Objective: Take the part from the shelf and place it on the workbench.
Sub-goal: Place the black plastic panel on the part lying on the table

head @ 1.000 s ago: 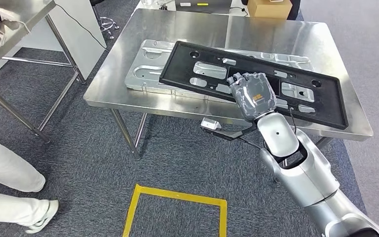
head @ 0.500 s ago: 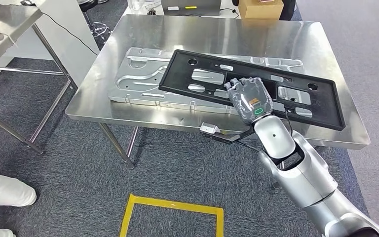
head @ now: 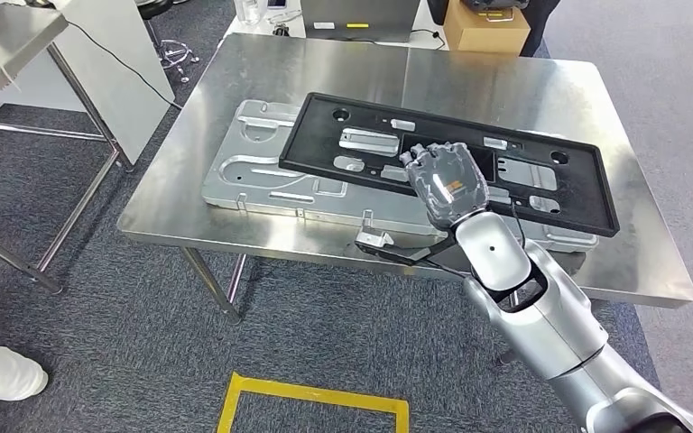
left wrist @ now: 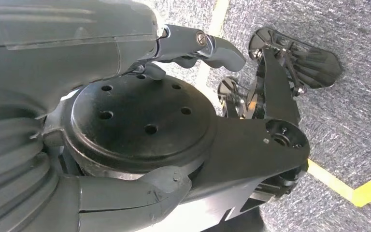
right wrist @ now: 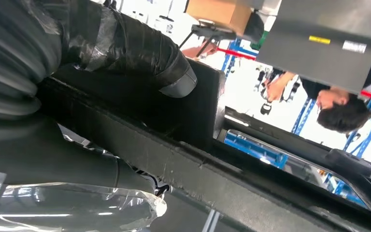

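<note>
My right hand (head: 445, 178) grips the near long edge of the black part (head: 451, 161), which hangs tilted over the table (head: 167, 212) and over the metal panel (head: 262, 171) already lying there. My left hand is open and still. If I let go unevenly, the part could slide off the panel towards the table's far edge.
</note>
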Motion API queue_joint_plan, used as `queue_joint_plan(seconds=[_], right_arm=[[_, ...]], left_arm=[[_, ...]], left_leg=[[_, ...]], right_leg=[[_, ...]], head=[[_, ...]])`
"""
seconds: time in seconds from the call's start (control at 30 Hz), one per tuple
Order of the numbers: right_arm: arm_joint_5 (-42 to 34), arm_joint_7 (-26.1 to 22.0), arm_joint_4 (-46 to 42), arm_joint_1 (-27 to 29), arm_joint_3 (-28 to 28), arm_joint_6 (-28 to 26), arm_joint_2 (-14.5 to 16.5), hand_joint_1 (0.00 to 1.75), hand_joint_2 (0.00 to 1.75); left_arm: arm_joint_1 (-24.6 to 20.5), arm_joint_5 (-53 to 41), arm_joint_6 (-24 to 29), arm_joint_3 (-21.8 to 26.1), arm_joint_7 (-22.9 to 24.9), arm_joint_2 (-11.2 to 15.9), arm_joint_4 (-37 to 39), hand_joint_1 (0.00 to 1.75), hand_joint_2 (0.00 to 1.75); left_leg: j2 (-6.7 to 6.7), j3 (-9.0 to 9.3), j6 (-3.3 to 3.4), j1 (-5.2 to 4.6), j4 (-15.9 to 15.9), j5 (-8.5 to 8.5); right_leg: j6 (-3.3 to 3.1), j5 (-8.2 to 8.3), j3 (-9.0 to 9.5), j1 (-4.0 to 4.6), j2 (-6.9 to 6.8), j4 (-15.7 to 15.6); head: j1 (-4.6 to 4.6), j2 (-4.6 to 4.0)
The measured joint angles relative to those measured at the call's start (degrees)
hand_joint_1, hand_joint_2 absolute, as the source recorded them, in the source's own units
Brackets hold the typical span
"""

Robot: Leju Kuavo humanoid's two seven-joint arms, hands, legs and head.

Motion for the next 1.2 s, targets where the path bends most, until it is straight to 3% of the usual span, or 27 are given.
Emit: queue_joint_plan(seconds=[0.03,0.13,0.2,0.3,0.37,0.47,0.5,0.53,0.57,0.63,0.67,0.7,0.73,0.87,0.93,1.0,1.03,1.07,1.13,1.17,1.2], right_arm=[[0.0,0.0,0.1,0.2,0.1,0.0,0.0,1.73,1.75],[0.0,0.0,0.5,0.3,0.1,0.0,-0.1,1.73,1.75],[0.0,-0.1,0.8,0.3,0.3,-0.1,-0.2,1.73,1.75],[-0.1,-0.2,1.1,0.4,0.6,-0.2,-0.2,1.73,1.75],[-0.2,-0.2,1.2,0.3,0.6,-0.3,-0.2,1.73,1.75],[-0.2,-0.2,1.4,0.3,0.8,-0.4,-0.1,1.73,1.75],[-0.2,-0.2,1.6,0.4,0.9,-0.4,-0.1,1.73,1.75],[-0.2,-0.2,1.8,0.5,1.0,-0.5,-0.1,1.73,1.75],[-0.2,-0.2,2.0,0.5,1.1,-0.5,-0.1,1.73,1.75],[-0.3,-0.2,2.3,0.6,1.1,-0.6,-0.1,1.73,1.75],[-0.3,-0.2,2.4,0.6,1.2,-0.7,-0.1,1.73,1.75],[-0.3,-0.2,2.5,0.6,1.2,-0.8,-0.1,1.73,1.75],[-0.3,-0.2,2.6,0.6,1.2,-0.8,-0.1,1.73,1.75],[-0.4,-0.1,2.7,0.8,1.2,-0.8,-0.1,1.73,1.75],[-0.5,0.0,2.8,0.8,1.2,-0.8,-0.1,1.73,1.75],[-0.5,0.0,3.1,1.1,1.3,-0.8,-0.2,1.73,1.75],[-0.5,0.0,3.2,1.3,1.3,-0.8,-0.2,1.73,1.75],[-0.6,0.0,3.3,1.4,1.3,-0.8,-0.2,1.73,1.75],[-0.6,0.0,3.5,1.4,1.3,-0.8,-0.2,1.73,1.75],[-0.7,0.0,3.5,1.4,1.2,-0.8,-0.2,1.73,1.75],[-0.8,0.0,3.5,1.3,1.2,-0.9,-0.2,1.73,1.75]], left_arm=[[0.1,0.0,0.1,0.0,0.0,0.0,0.0,0.0,1.75],[0.2,0.0,0.3,0.0,0.0,-0.1,0.0,0.0,1.75],[0.1,0.0,0.4,0.0,0.0,-0.2,0.0,0.0,1.75],[-0.1,0.0,0.6,0.0,0.0,-0.3,0.0,0.0,1.75],[-0.1,0.0,0.6,0.0,0.0,-0.2,0.0,0.0,1.75],[-0.2,0.0,0.6,0.0,0.0,-0.1,0.0,0.0,1.75],[-0.2,0.0,0.7,0.0,0.0,-0.1,0.0,0.0,1.75],[-0.2,0.0,0.7,0.0,0.1,-0.1,0.0,0.0,1.75],[-0.2,0.0,0.7,0.0,0.1,-0.1,0.0,0.0,1.75],[-0.1,0.0,0.8,0.0,0.1,0.0,0.0,0.0,1.75],[0.0,0.0,0.9,0.0,0.2,0.0,0.0,0.0,1.75],[0.1,0.0,1.0,0.0,0.2,0.0,0.0,0.0,1.75],[0.1,0.0,1.0,0.0,0.2,0.0,0.0,0.0,1.75],[0.0,0.0,1.1,0.0,0.2,-0.1,0.0,0.0,1.75],[-0.1,0.0,1.1,0.0,0.2,-0.1,0.0,0.0,1.75],[-0.2,0.0,1.1,0.0,0.2,-0.1,0.0,0.0,1.75],[-0.1,0.0,1.1,0.0,0.2,-0.1,0.0,0.0,1.75],[-0.1,0.0,1.2,0.0,0.2,-0.1,0.0,0.0,1.75],[-0.1,0.0,1.2,0.0,0.2,-0.1,0.0,0.0,1.75],[-0.1,0.0,1.3,0.0,0.1,-0.2,0.0,0.0,1.75],[-0.1,0.0,1.3,0.1,0.1,-0.3,0.0,0.0,1.75]], left_leg=[[-0.06,0.56,-0.01,-0.03,0.0,-0.48],[-0.17,2.79,-0.3,-0.15,0.0,-2.12],[-0.16,3.43,-0.89,-0.16,-0.2,-2.93],[-0.05,3.88,-1.87,-0.26,0.2,-3.34],[-0.02,2.62,-2.29,-0.27,3.5,-3.77],[-0.01,-3.64,-3.04,0.21,13.4,-7.02],[0.0,-5.46,-3.33,0.4,15.3,-7.71],[0.01,-6.47,-3.62,0.57,15.4,-7.21],[0.02,-6.55,-3.81,0.73,13.6,-5.34],[0.0,-4.91,-4.19,0.98,6.8,0.49],[0.02,-4.18,-4.21,0.89,3.5,2.03],[0.04,-3.76,-3.97,0.78,1.6,2.9],[0.03,-3.7,-3.55,0.64,0.8,2.71],[-0.03,-3.05,-1.71,0.69,0.4,2.25],[0.02,-2.42,-1.02,0.6,0.3,1.76],[-0.02,-1.83,-0.62,0.34,0.4,1.17],[-0.09,-1.45,-0.52,0.18,0.4,0.85],[-0.19,-0.98,-0.46,0.0,0.4,0.49],[-0.35,0.19,-0.42,-0.35,0.3,-0.31],[-0.36,0.65,-0.51,-0.57,0.3,-0.66],[-0.35,0.91,-0.66,-0.58,0.3,-0.9]], right_leg=[[-0.01,1.04,-0.98,0.01,-0.01,-0.1],[-0.69,9.1,0.38,0.31,-0.12,-9.0],[-1.53,11.77,1.17,0.89,-0.33,-13.7],[-2.58,11.58,1.99,0.93,-0.41,-15.1],[-3.19,11.15,3.45,0.41,-0.39,-15.9],[-3.62,10.26,4.98,0.13,-0.36,-16.4],[-3.56,9.87,5.4,0.09,-0.33,-16.4],[-3.44,9.45,5.9,0.03,-0.3,-16.4],[-3.25,8.99,6.49,-0.07,-0.25,-16.4],[-2.69,8.02,7.63,-0.29,-0.19,-16.3],[-2.36,7.65,7.87,-0.32,-0.13,-16.2],[-1.98,7.32,7.89,-0.26,-0.08,-16.0],[-1.59,7.03,7.8,-0.16,-0.04,-15.9],[-0.34,5.1,7.31,-0.29,-0.12,-14.0],[-0.06,2.43,4.25,-0.35,-0.18,-7.9],[0.04,0.36,-0.27,-0.33,-0.21,-0.7],[-0.07,0.74,-1.7,-0.3,-0.21,0.9],[-0.33,2.38,-2.02,-0.17,-0.21,0.2],[-1.41,7.6,0.18,0.3,-0.2,-6.7],[-2.07,9.55,1.57,0.62,-0.24,-10.1],[-2.63,10.5,2.67,0.91,-0.28,-12.7]], head=[[0.0,0.0],[-0.01,0.0],[0.01,0.0],[-0.03,0.0],[-0.08,0.0],[-0.16,0.0],[-0.15,0.0],[-0.16,0.0],[-0.16,0.0],[-0.15,0.0],[-0.16,0.0],[-0.16,0.0],[-0.15,0.0],[-0.09,0.0],[-0.06,0.0],[-0.07,0.0],[-0.07,0.0],[-0.07,0.0],[-0.07,0.0],[-0.13,0.0],[-0.15,0.0]])
